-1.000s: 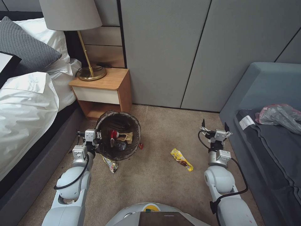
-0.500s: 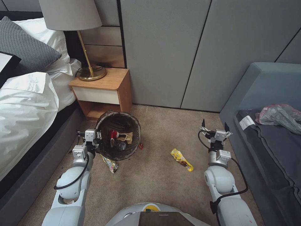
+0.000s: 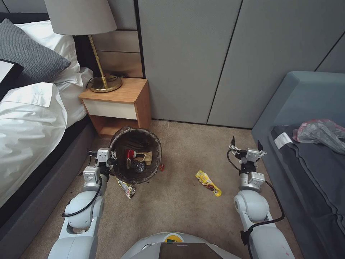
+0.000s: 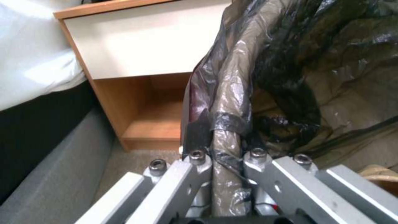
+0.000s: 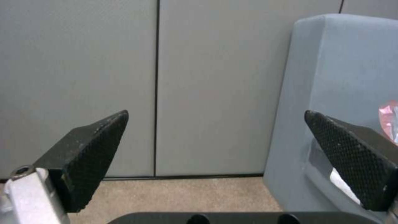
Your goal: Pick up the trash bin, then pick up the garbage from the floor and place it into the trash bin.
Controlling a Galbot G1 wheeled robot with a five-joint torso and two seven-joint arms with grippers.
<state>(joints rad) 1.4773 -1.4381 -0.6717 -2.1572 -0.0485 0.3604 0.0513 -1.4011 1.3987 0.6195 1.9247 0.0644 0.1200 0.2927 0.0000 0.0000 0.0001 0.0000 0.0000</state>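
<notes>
The left gripper (image 4: 226, 155) pinched the bag-lined rim of the trash bin (image 3: 136, 154), jaws closed on it. The right gripper (image 3: 246, 147) hovered wide open, a yellow wrapper (image 3: 208, 182) lying on the carpet (image 3: 172, 201) beside it.

A gold-stemmed lamp (image 3: 99, 46) stands on the wooden nightstand (image 3: 118, 104); a greyish bag (image 3: 320, 133), seemingly plastic, lies on the sofa (image 3: 305, 108).

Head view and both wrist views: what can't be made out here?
- Shiny wrapper, head view: partly tucked under the trash bin.
- Small red scrap, head view: too small to identify.
- Left hand, left wrist view: its fingertips are buried in the bin's bag.
- Right hand, right wrist view: empty, open; the floor below is partly cut off.
</notes>
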